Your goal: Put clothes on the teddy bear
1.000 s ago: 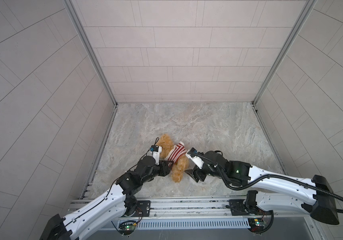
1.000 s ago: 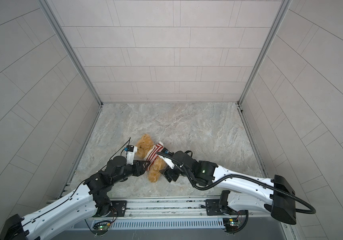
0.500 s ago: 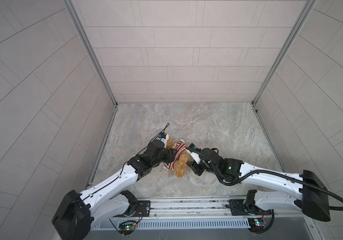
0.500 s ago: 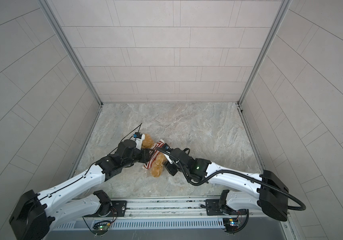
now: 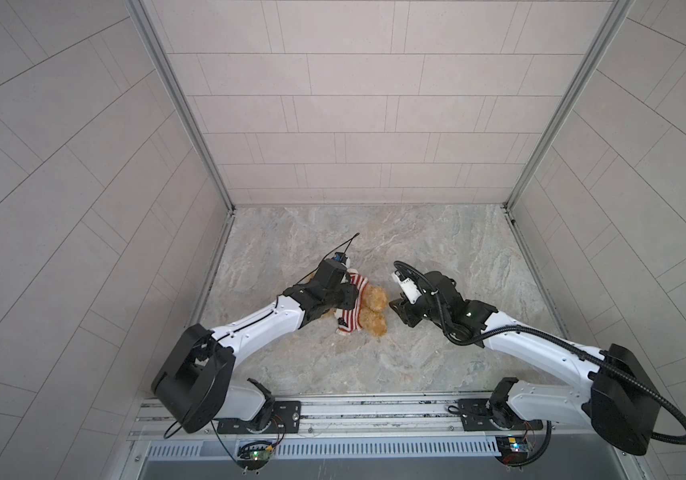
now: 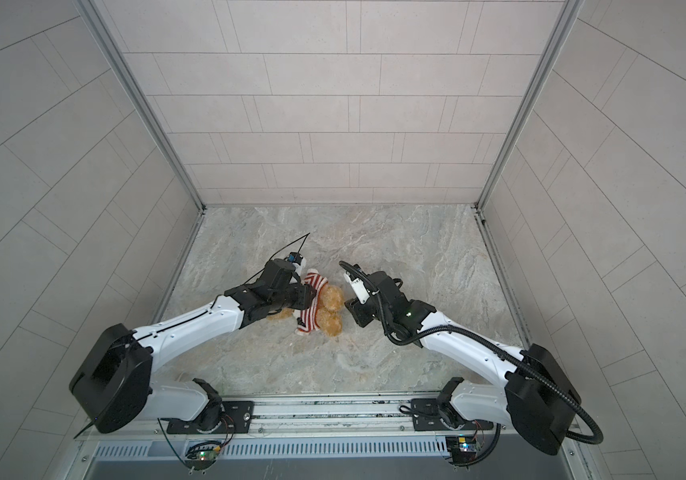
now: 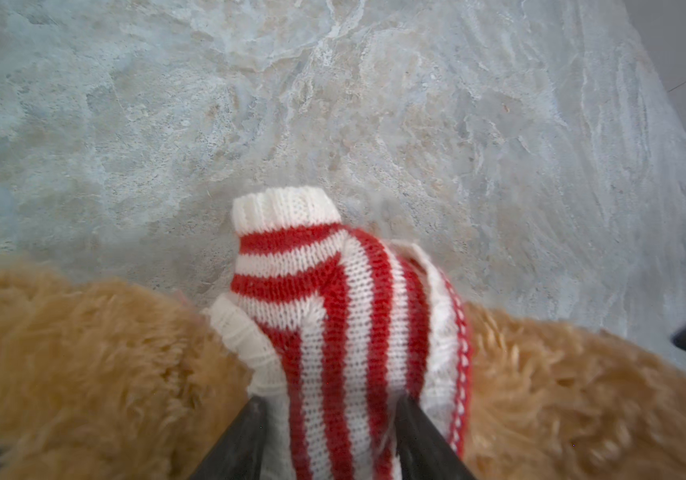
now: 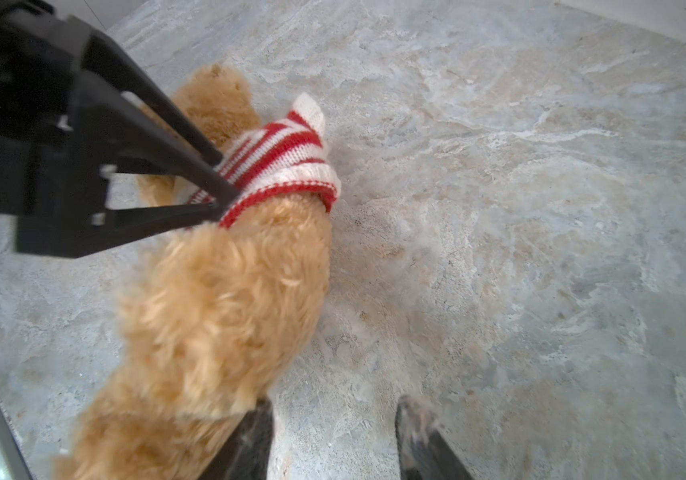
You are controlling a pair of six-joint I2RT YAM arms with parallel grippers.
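The teddy bear (image 5: 376, 308) (image 6: 330, 311) lies on its side on the marble floor with its legs toward the right arm. A red-and-white striped sweater (image 5: 353, 306) (image 7: 333, 316) sits round its upper body, and one sleeve sticks out. My left gripper (image 5: 346, 297) (image 7: 331, 424) is open over the sweater at the bear's body, and it hides the head in both top views. My right gripper (image 5: 396, 308) (image 8: 333, 428) stands open just off the legs (image 8: 216, 316) with only floor between its fingers.
The marble floor (image 5: 437, 249) is boxed in by tiled walls on three sides. A metal rail (image 5: 374, 409) with both arm bases runs along the near edge. The left gripper's black fingers (image 8: 175, 166) cross the right wrist view above the bear.
The left arm has pushed forward and turned the bear, so its legs point right. The right gripper has narrowed and drawn back off the bear.
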